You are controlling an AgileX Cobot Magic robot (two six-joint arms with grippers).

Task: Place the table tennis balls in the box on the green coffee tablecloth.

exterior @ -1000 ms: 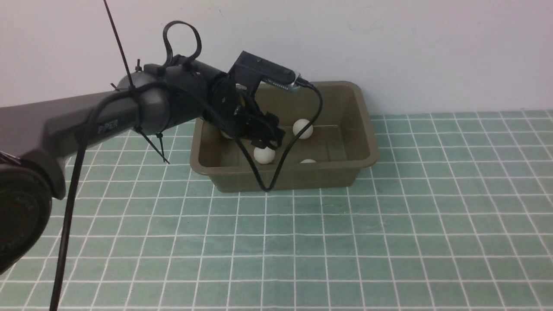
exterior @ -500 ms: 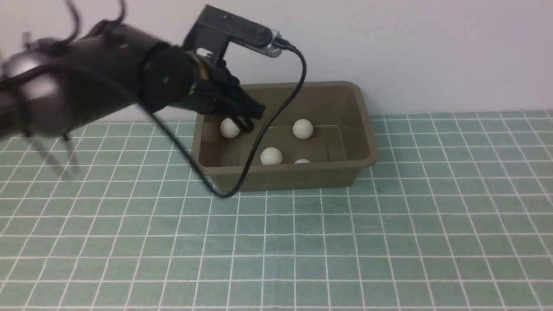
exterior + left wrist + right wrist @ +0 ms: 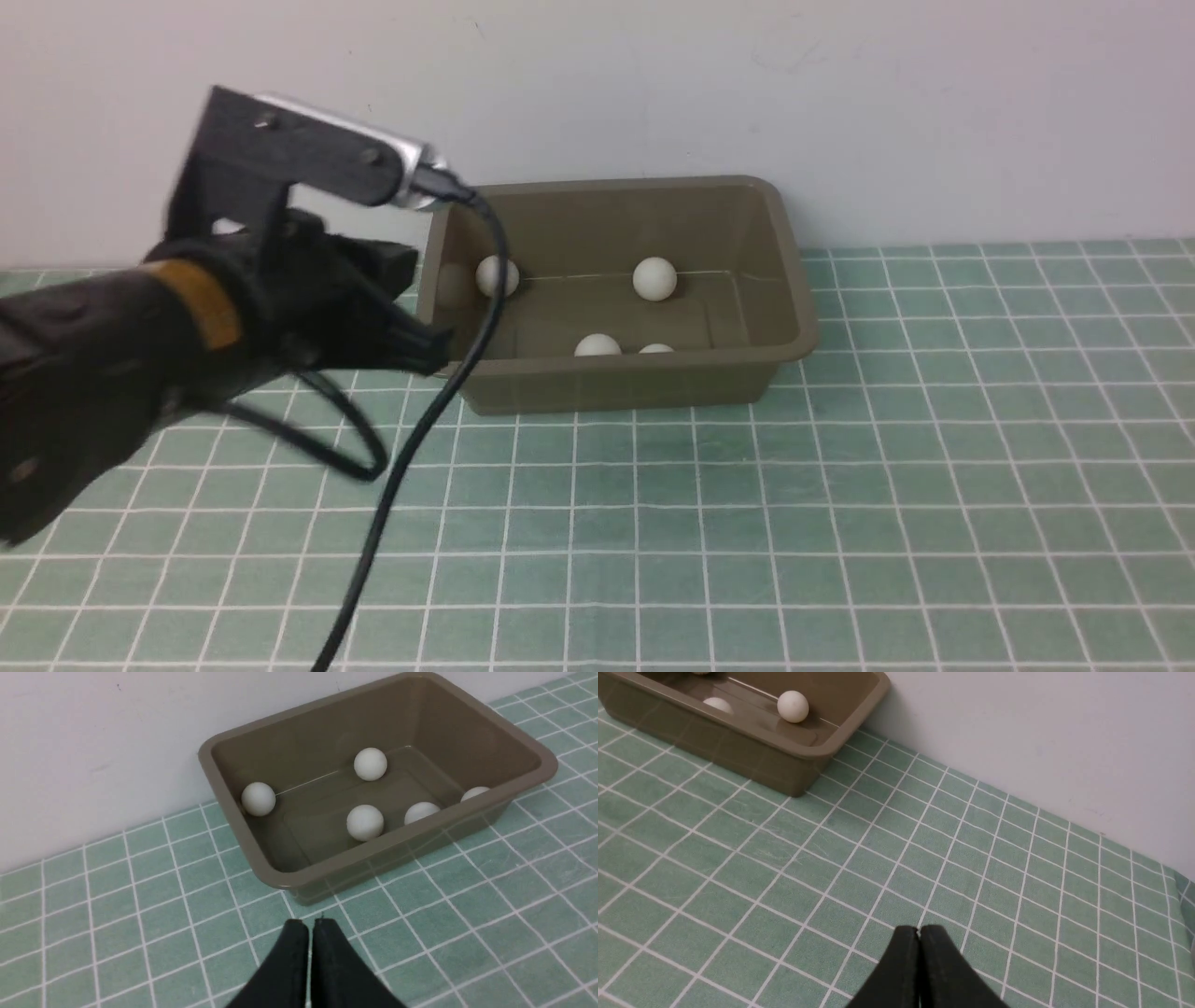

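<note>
- The left arm [image 3: 84, 392] reaches in at the left of the front view, blurred in places, its wrist in front of the box's left end.
- A black cable [image 3: 411, 448] arcs from the silver-edged camera housing on that wrist down to the picture's lower edge, crossing in front of the box's left part.
- The left gripper [image 3: 311, 926] has its dark fingertips together, with nothing held; the wrist view shows it away from the box.
- The right gripper [image 3: 919, 931] also has its fingers together, bare, over the cloth; it is out of the front view.
- The green coffee tablecloth [image 3: 728, 551], with its grid of thin white lines, lies flat beneath the box and stretches to both sides.
- The box [image 3: 616, 385], an olive-brown tub with a rolled rim, stands upright on the cloth toward the back, near the wall.
- All five table tennis balls [image 3: 365, 822] are inside the box, as the left wrist view shows; three lie by its near side, two of them partly behind the rim.
- The other two white balls sit farther back, one near the left end, one right of the middle.
- Behind everything rises a plain pale wall [image 3: 934, 112].
</note>
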